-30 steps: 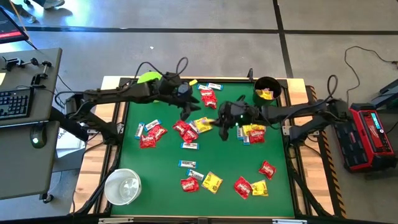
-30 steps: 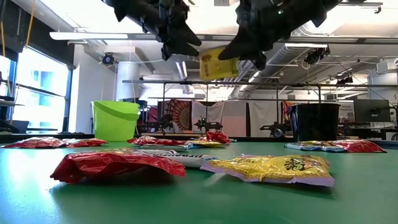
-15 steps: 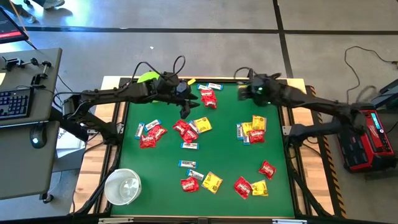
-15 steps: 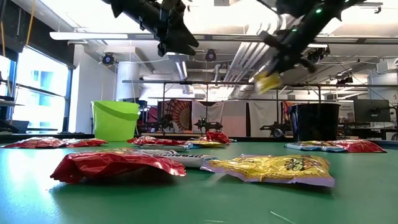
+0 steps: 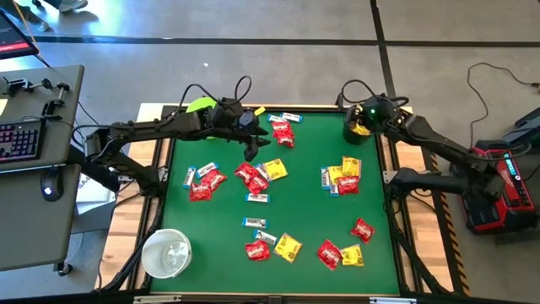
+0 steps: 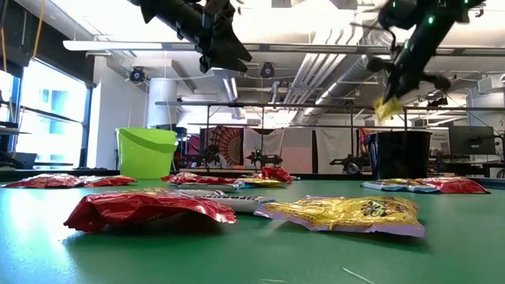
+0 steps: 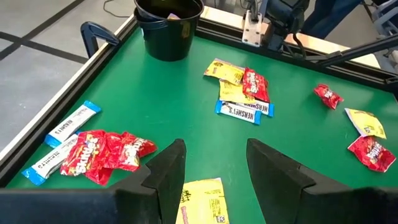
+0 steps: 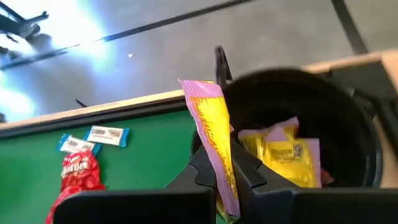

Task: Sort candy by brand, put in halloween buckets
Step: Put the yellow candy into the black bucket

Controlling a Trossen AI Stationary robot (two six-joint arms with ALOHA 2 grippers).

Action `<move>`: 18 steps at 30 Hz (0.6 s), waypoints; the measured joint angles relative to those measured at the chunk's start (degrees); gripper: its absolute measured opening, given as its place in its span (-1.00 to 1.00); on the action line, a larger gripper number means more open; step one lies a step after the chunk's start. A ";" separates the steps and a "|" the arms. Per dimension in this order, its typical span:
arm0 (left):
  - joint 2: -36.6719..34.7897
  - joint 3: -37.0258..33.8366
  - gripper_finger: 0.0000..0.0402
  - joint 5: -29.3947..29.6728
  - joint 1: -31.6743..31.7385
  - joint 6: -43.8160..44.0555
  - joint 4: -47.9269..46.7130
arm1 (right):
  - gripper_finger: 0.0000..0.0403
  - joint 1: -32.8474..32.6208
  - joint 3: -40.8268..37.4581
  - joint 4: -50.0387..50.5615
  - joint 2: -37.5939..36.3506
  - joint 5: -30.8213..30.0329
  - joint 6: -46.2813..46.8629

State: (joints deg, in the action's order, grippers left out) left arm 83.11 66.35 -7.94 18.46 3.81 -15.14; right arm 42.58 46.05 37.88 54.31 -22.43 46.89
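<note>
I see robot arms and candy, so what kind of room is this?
Probably a robotics lab or workshop: bare ceiling pipes, a desk with a keyboard beside the green table, and other equipment racks behind.

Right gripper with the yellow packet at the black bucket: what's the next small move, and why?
Probably open the right gripper to drop the yellow packet. It hangs pinched above the black bucket, which already holds yellow packets, so it should fall in with its kind.
</note>
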 joint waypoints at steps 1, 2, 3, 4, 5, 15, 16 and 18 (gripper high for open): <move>0.00 0.00 -0.20 0.17 0.00 0.10 0.01 | -1.00 1.34 -1.48 -1.75 -0.05 1.69 1.35; 0.00 0.00 -0.20 0.19 0.00 0.24 0.01 | -1.00 2.67 -3.11 -3.79 -0.04 3.70 2.60; 0.00 0.00 -0.20 0.22 0.00 0.42 -0.01 | -1.00 3.86 -4.76 -5.79 -0.02 5.71 3.94; 0.00 0.00 -0.20 0.24 0.01 0.42 -0.02 | -1.00 4.86 -6.19 -7.20 0.00 7.24 5.37; 0.00 0.00 -0.20 0.39 0.00 0.42 0.00 | -1.00 5.60 -7.47 -8.49 0.00 8.08 7.16; 0.00 0.00 -0.20 0.70 0.01 0.59 -0.02 | -0.95 6.95 -10.11 -10.09 0.00 5.54 16.00; 0.00 0.00 -0.20 0.70 0.00 0.61 0.00 | -0.92 6.95 -10.11 -9.50 0.00 5.48 16.25; 0.00 -0.01 -0.20 0.70 0.01 0.61 -0.04 | -0.84 6.95 -10.13 -8.26 0.02 5.48 16.29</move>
State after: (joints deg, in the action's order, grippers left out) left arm 83.11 66.34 -7.25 18.47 4.43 -15.18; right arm 49.54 35.92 29.62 54.33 -16.95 63.18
